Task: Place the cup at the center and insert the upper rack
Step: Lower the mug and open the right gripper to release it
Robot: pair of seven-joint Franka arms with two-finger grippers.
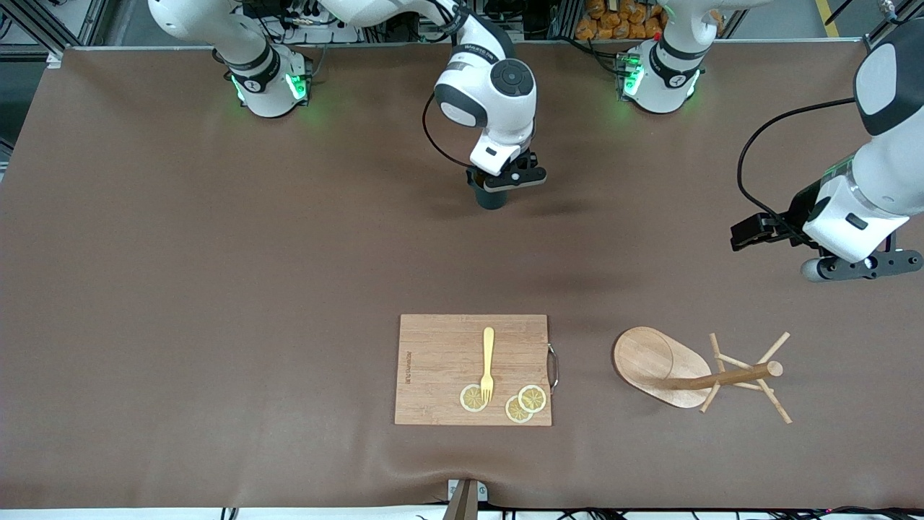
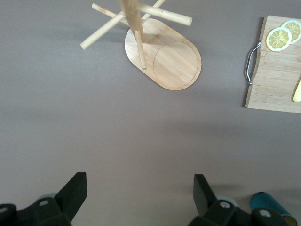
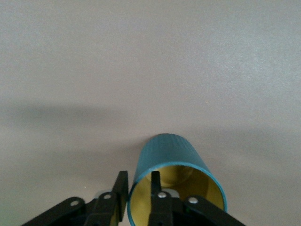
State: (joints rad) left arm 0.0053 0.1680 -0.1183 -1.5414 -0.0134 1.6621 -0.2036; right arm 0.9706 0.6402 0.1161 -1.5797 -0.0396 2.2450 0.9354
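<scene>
Cup (image 1: pixel 492 196) stands upright on the table (image 1: pixel 216 253) near mid-length, farther from the front camera than the cutting board (image 1: pixel 440 368). The right gripper (image 3: pixel 139 189) straddles its rim, one finger inside, one outside, with a slight gap at the wall; I judge you are letting go. Spread the fingers fully before you lift, then rise straight up so the inner finger does not catch the rim and tip the cup. The left gripper (image 2: pixel 140 190) waits, fingers spread wide and empty, over bare table toward the left arm's end. The rack (image 1: pixel 693 368) stands upright beside the board, well apart from the cup; take the cup next with the left gripper, to hang it on the rack's upper peg.
</scene>
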